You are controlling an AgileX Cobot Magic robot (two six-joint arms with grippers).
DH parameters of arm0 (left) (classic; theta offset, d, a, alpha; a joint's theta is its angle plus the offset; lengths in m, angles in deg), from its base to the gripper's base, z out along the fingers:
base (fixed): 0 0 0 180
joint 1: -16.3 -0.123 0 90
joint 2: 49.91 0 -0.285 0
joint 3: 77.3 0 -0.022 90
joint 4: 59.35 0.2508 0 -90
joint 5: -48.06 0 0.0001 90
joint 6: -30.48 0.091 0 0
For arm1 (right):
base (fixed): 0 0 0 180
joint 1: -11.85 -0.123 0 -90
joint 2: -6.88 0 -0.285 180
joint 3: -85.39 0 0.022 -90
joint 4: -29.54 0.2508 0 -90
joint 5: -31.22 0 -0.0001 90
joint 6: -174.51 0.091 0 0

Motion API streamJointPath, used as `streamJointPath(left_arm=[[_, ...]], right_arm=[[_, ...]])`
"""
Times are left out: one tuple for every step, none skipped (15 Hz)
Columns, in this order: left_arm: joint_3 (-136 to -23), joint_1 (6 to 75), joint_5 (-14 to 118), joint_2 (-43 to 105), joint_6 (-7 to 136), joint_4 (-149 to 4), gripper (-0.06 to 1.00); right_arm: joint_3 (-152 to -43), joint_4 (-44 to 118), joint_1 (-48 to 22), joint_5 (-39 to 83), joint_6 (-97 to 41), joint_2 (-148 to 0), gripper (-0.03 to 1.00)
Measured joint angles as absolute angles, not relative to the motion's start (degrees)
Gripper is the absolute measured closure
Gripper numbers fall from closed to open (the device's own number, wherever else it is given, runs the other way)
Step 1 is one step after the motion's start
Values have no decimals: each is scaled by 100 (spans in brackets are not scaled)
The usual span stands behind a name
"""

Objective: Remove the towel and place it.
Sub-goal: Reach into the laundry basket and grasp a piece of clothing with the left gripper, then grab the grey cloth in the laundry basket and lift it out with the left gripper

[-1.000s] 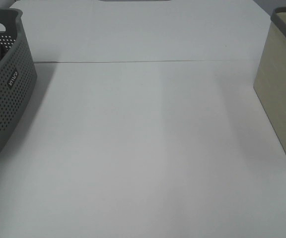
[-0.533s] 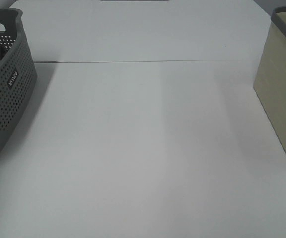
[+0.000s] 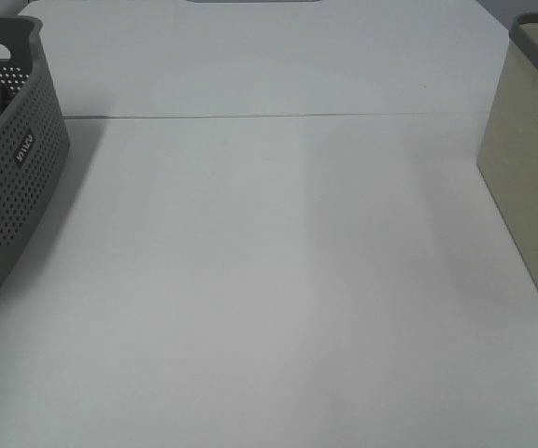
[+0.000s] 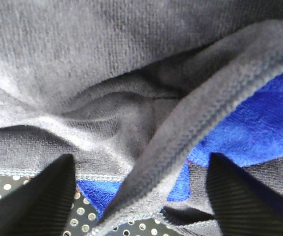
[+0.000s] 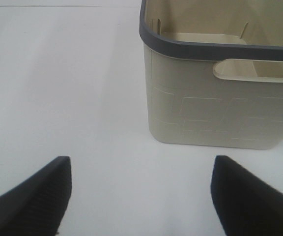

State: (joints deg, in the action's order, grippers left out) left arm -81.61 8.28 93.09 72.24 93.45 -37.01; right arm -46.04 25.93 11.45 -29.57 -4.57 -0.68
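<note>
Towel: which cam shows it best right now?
Left wrist: the towel fills the frame, grey terry folds and hem, with a blue cloth under it. Exterior high catches only a dark sliver, likely the towel, inside the grey basket. Right wrist shows none, just the beige basket.

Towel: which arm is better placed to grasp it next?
Left. The left pincer sits open astride a raised fold of the grey towel in the perforated basket. The right pincer hangs open above the table, facing the beige basket.
</note>
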Motion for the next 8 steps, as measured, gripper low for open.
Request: streamJointPath(left_arm=[[-8161, 828, 9389, 7224, 9345, -3701, 37], [-8161, 828, 9475, 7224, 9299, -3701, 50], [-8161, 828, 9521, 7224, 9241, -3701, 57], [-8161, 828, 9596, 7224, 8835, -3701, 77], [-8161, 828, 9596, 7224, 8663, -3701, 81], [-8161, 828, 9596, 7224, 8554, -3701, 82], [-8161, 828, 9596, 7224, 8508, -3701, 83], [-8161, 828, 9596, 7224, 8497, -3701, 86]], right_arm=[[-4604, 2593, 1145, -2957, -457, -68, 20], [-4604, 2593, 1145, -2957, -457, -68, 20], [-4604, 2593, 1145, -2957, -457, -68, 20], [-4604, 2593, 1145, -2957, -457, -68, 20], [-4604, 2593, 1145, -2957, -457, -68, 20], [-4604, 2593, 1145, -2957, -457, -68, 20], [-4604, 2593, 1145, -2957, -457, -68, 20], [-4604, 2593, 1145, -2957, -457, -68, 20]])
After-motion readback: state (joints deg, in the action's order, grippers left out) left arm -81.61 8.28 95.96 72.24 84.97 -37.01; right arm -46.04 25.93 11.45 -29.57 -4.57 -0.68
